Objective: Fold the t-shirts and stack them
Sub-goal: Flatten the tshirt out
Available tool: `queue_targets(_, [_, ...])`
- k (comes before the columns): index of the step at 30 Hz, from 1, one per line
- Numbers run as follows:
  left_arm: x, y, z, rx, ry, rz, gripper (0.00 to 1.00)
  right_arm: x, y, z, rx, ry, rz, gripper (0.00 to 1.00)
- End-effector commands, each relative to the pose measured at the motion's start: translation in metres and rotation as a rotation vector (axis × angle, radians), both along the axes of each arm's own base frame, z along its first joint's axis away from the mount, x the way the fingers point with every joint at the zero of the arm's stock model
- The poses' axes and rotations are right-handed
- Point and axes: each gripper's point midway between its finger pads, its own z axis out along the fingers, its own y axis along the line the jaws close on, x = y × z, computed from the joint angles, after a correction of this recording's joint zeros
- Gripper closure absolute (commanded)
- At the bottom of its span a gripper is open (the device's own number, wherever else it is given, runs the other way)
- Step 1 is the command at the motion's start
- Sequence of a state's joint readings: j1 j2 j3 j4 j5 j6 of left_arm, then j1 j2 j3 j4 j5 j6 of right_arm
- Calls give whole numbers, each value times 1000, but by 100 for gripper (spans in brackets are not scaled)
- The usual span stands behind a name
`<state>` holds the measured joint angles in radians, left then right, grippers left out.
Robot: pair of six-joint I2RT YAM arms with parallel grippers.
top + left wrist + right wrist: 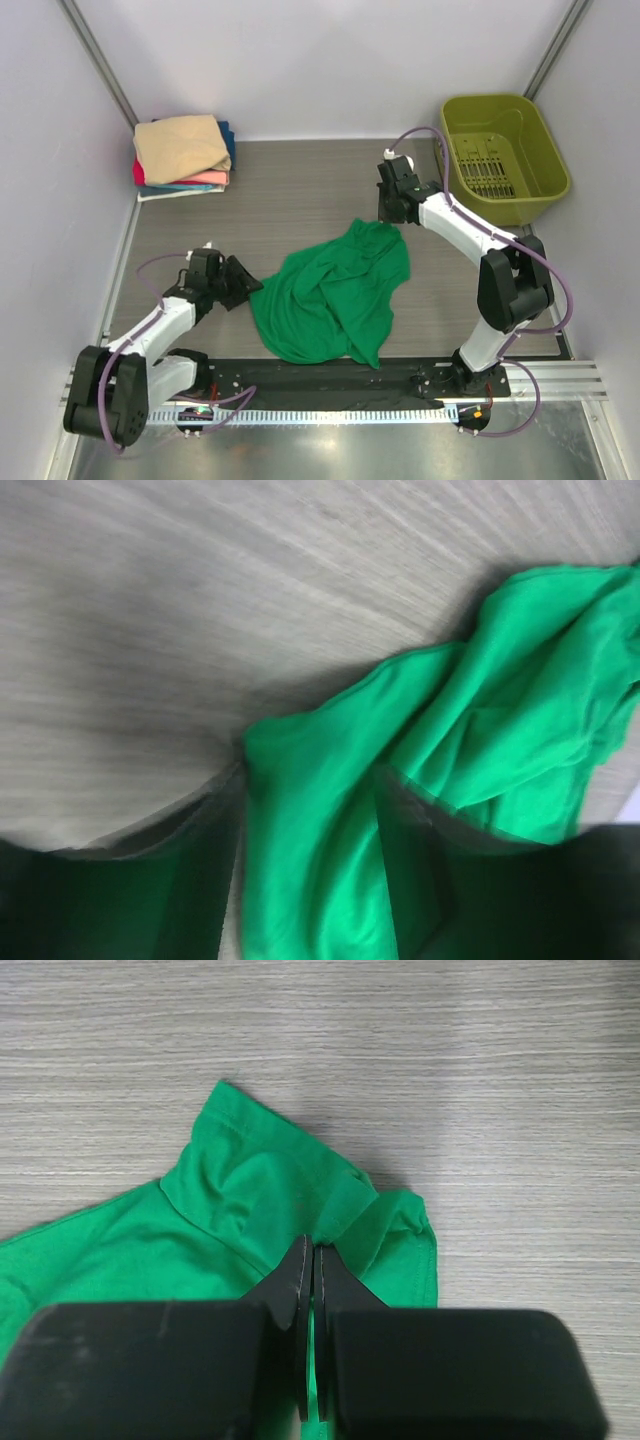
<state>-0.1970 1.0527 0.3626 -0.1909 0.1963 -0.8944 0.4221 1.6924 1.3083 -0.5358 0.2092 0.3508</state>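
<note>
A bright green t-shirt (335, 290) lies crumpled in the middle of the table. My right gripper (390, 212) is at the shirt's far edge. In the right wrist view it (312, 1248) is shut, pinching a fold of the green cloth (270, 1175). My left gripper (243, 284) is at the shirt's left edge. In the left wrist view it (308, 785) is open and blurred, with a band of green cloth (500, 690) running between the fingers (130, 890). A stack of folded t-shirts (183, 150), tan on top with pink, red and blue below, sits at the far left corner.
An olive-green plastic bin (503, 145) stands at the far right corner, beside the right arm. Walls close the table in on the left, right and back. Bare wood-grain table (300, 190) lies between the stack and the green shirt.
</note>
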Motion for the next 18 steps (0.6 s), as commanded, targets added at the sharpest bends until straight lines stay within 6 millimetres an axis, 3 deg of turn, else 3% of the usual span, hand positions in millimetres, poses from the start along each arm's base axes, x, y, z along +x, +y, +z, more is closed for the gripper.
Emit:
queue_targets(1, [20,-6,4,2,-69,-14,58,9,-2,16,51,-57,-18,99])
queue_targets(3, [26,-7,7,6,-84,-14,81,12,-5,17,64,-55,-23,99])
queue_targets(4, [36,-8,18,4,-114,-15,99,14,-7,18,76,-52,-26,99])
queue_targets(6, [43,-6,34,27,-135,-17,100,22,-7,33,99,-78,-22,99])
queue_targets(7, [59,-3,59,48,-184,5,100,25,-9,45,107,-96,-18,99])
queue_targets(8, [57,2,73,80,-187,4,100,27,-11,55,108,-111,-20,99])
queue_targets(10, [63,9,105,120,-240,18,100,32,-14,94,117,-173,-26,99])
queue_targets(11, [68,16,143,149,-312,34,100,33,-18,126,123,-241,-33,99])
queue_targets(15, [64,36,217,236,-459,70,100,9,-34,191,145,-387,-58,99])
queue_targets(18, [52,48,246,284,-533,83,100,-18,-47,223,163,-481,-71,99])
